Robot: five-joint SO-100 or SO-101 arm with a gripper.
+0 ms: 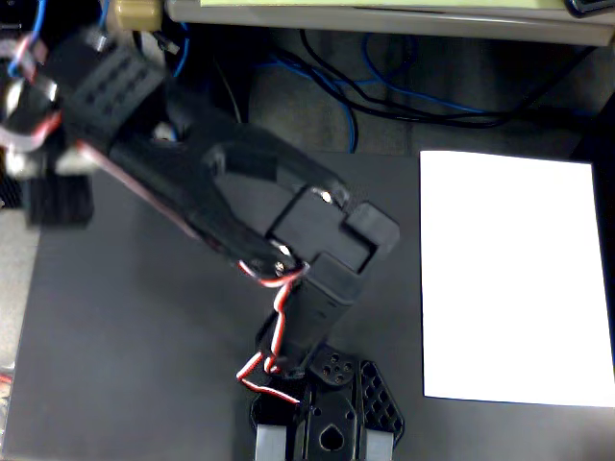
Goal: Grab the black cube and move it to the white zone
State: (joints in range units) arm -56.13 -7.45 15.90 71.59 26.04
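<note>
The arm is being seen from above in the fixed view, stretched from the bench's top left corner down towards the middle of its bottom edge. The arm's base is standing right at that bottom edge, partly cut off by the frame. A perforated black part is showing on its right side, and pale grey parts are showing on either side below. The jaws, at the top left, are being kept closed on something dark and soft in focus.

The black cube is being held by the gripper.

The white zone is lying flat along the bench's right edge, running from near the top right corner down towards the bottom right corner. Nothing is resting on it. Its lower left corner is near the arm's base but clear of it.

Red and white wires are being looped along the wrist. Blue cables are trailing beyond the bench's top edge, under a pale ledge. The cube is at the bench's left edge, in the gripper.
</note>
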